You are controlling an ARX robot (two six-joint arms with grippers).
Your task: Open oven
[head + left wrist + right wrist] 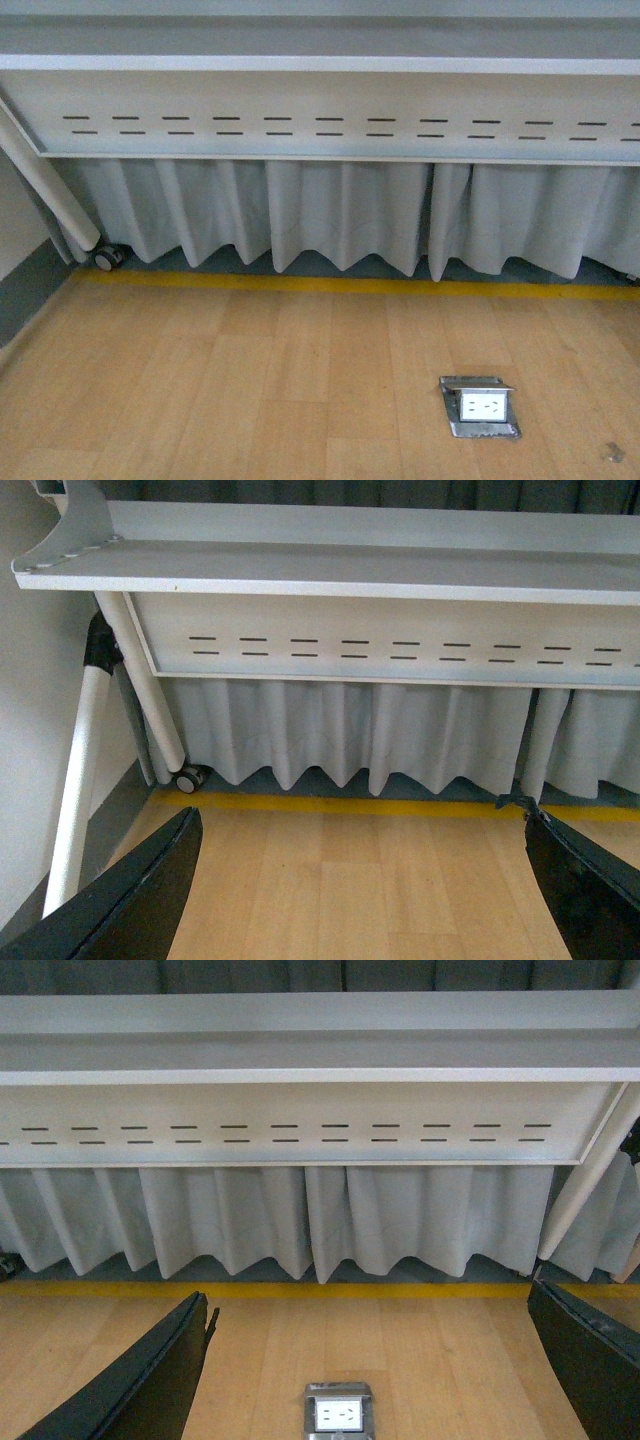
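Observation:
The oven is out of view in all three views. My left gripper (365,880) is open and empty, its black fingers (130,895) spread wide over bare wooden floor. My right gripper (370,1370) is open and empty too, its black fingers (140,1385) spread either side of a floor socket. Neither arm shows in the front view.
A white table (320,110) with a slotted front panel and a grey pleated skirt (340,215) stands ahead, past a yellow floor line (330,285). A metal floor socket box (480,407) sits in the wooden floor, also in the right wrist view (338,1412). A castor wheel (107,258) and slanted white leg are at left.

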